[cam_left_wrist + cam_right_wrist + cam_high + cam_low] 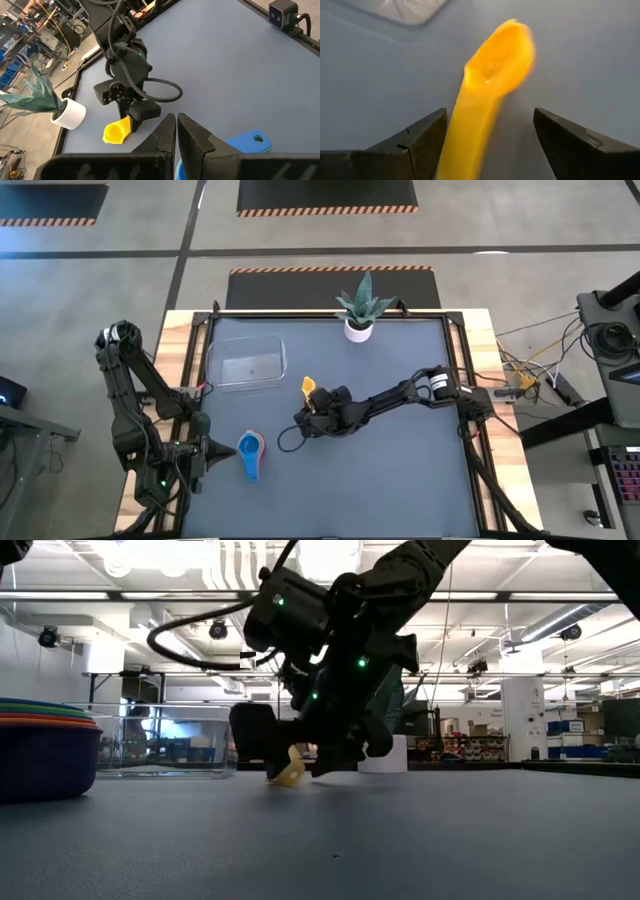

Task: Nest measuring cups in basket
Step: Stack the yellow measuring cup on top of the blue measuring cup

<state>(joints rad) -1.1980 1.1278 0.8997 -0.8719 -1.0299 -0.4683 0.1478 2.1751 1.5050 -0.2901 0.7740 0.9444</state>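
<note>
- High view: the right gripper [313, 402] reached toward the table's middle, just below the clear basket [246, 363], with the yellow cup [308, 386] at its tip. The left gripper [213, 452] waited near the table's left edge, pointing at a stack of nested cups [249, 454] with blue on top. A white plant pot [358, 329] stood at the far edge.
- Low view: the right gripper [290, 762] hung low over the table [400, 840], the yellow cup [289, 773] tilted at its fingertips, touching or nearly touching the surface. The nested stack [45, 745] sat at the left, the basket [170, 740] behind.
- Left wrist view: the left gripper [177, 131] had its fingers pressed narrowly together, holding nothing. The blue handle of the stack [250, 142] lay just beside them. Farther off, the right gripper [131, 112] met the yellow cup [116, 132] by its handle.
- Right wrist view: the fingers [417, 145] stood wide apart; the yellow cup's [492, 75] handle ran between them, nearer one finger, and contact could not be told.
</note>
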